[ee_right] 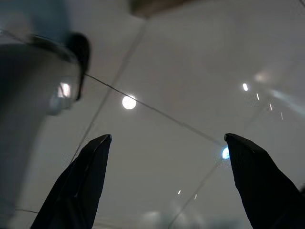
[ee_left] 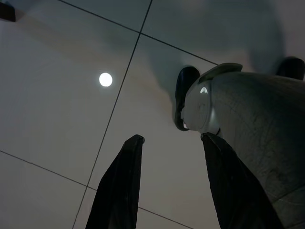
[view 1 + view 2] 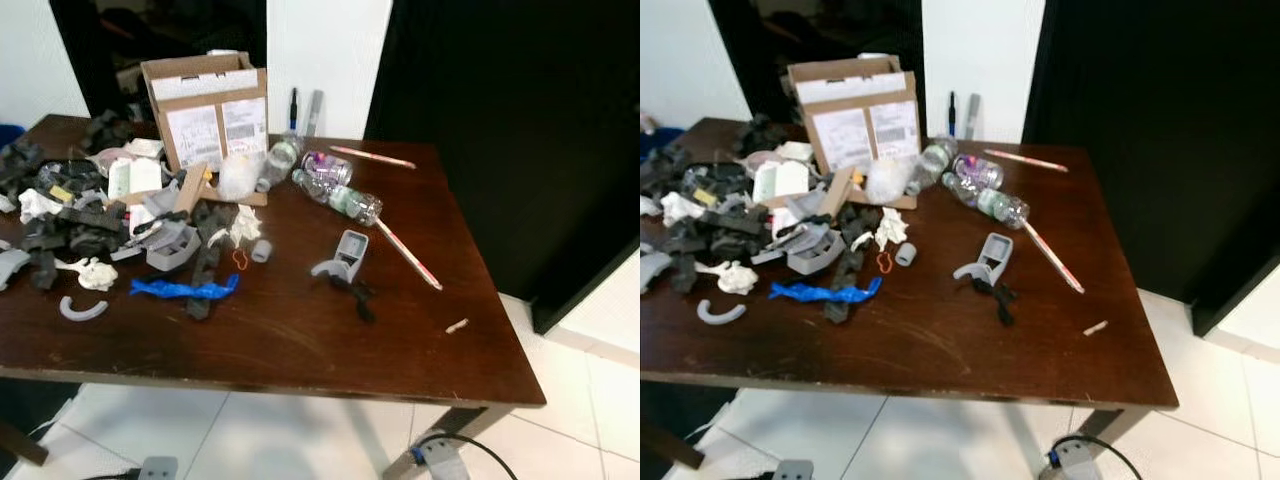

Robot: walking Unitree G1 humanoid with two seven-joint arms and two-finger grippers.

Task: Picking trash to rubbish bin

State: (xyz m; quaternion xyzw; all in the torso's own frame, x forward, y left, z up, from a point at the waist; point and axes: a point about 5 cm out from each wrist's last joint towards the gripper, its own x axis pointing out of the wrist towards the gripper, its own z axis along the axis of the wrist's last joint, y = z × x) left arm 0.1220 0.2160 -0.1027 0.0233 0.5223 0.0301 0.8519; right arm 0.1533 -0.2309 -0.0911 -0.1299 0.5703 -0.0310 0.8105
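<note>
A dark wooden table (image 3: 300,345) carries scattered trash. Two clear plastic bottles (image 3: 340,195) lie near the back middle, beside a crumpled clear wrapper (image 3: 240,175). A blue wrapper (image 3: 185,288) lies toward the front left, with white paper scraps (image 3: 243,225) behind it. An open cardboard box (image 3: 205,105) stands at the back. My left gripper (image 2: 171,143) hangs open over the tiled floor beside my own leg. My right gripper (image 1: 167,143) hangs open too, nothing between its fingers.
Black and grey plastic parts (image 3: 80,215) pile up on the table's left. A grey clip-like piece (image 3: 345,255), a long pink stick (image 3: 405,250) and a small stub (image 3: 457,325) lie to the right. Pens (image 3: 303,110) stand at the back. White floor tiles (image 3: 590,400) lie right of the table.
</note>
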